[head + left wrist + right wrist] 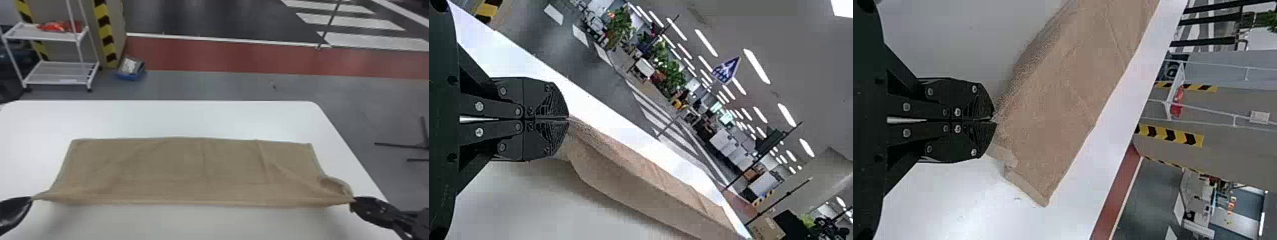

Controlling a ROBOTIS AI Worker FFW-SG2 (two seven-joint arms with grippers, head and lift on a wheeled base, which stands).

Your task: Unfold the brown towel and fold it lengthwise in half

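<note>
Far left, upper part of the head view: a white metal shelf cart [59, 37] stands on the floor, with a red object [60, 26] on its upper shelf. A pillar with yellow-and-black striped edging [104, 30] stands directly to its right.

Lower left corner: the black, two-fingered left hand [31, 198] is clenched on one near corner of the brown cloth towel [191, 166]. In the left wrist view, the fingers of this hand [568, 118] are pressed together, and the cloth runs out from their tips.

Centre to lower centre: the towel lies spread as a wide strip across the white, smooth-topped counter [191, 118]. Its long far edge is nearly straight. Its near edge is drawn between the two hands, with shadow on the counter below each end. Shallow creases cross the right half.

Lower right: the black, two-fingered right hand [352, 200] is clenched on the opposite near corner. The towel forms a rounded, raised curl just beside this grip. In the right wrist view, the fingers of this hand [994, 120] are pressed together on the cloth, with a turned hem near the tips.
</note>
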